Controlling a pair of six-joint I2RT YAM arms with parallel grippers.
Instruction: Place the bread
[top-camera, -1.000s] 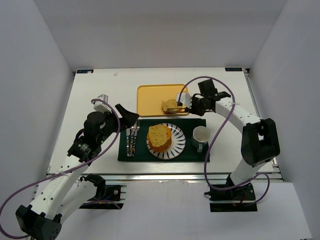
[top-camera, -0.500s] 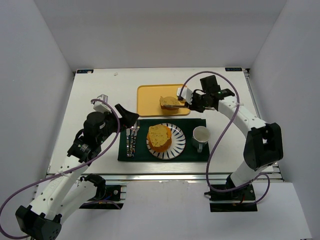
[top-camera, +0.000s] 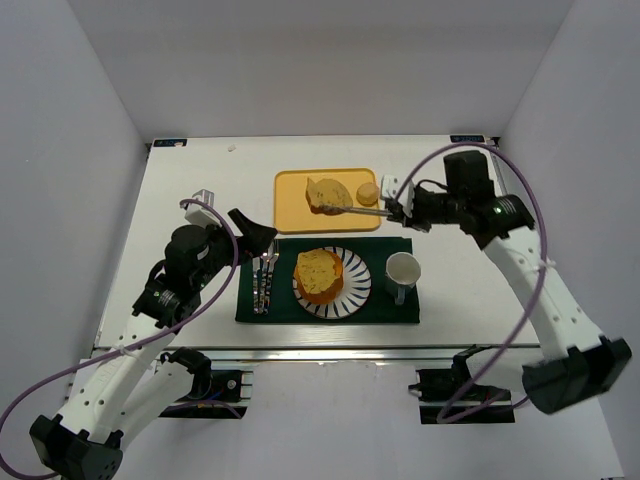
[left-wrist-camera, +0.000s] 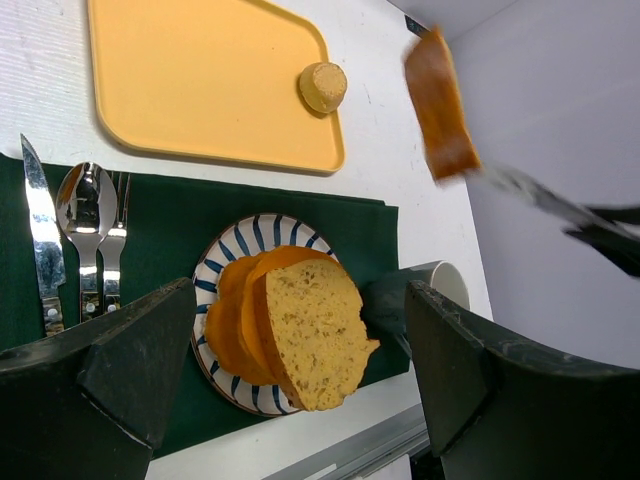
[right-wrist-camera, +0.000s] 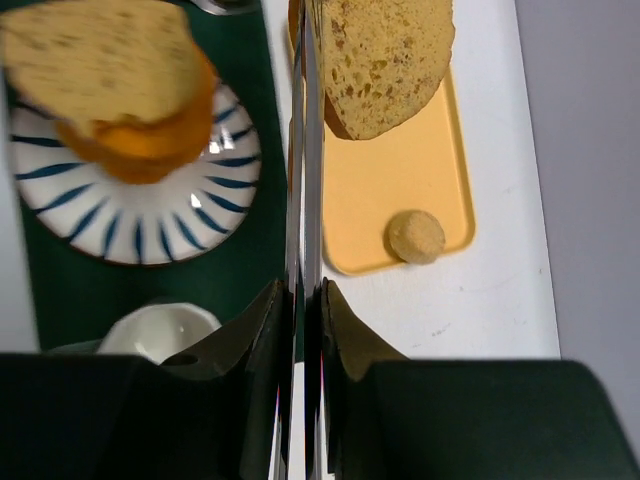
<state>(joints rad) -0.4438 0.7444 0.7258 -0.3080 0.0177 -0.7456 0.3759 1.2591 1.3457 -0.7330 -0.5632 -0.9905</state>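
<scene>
Overhead, my right tool (top-camera: 400, 208) is clamped on metal tongs (top-camera: 368, 211), which pinch a speckled bread slice (top-camera: 326, 194) over the yellow tray (top-camera: 295, 215). The right wrist view crops its top edge, and the left wrist view blurs it. My left tool (top-camera: 258, 232) stands spread wide. A second slice (left-wrist-camera: 310, 335) covers most of the orange bun (left-wrist-camera: 228, 320) on the striped plate (top-camera: 358, 285).

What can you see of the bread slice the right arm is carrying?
The slice is flat and oval, with a tan, porous crumb, dark specks and a darker crust. It hangs in the air over the yellow tray, pinched at one edge by thin metal tongs that the right gripper clamps. Nothing else touches it.
</scene>
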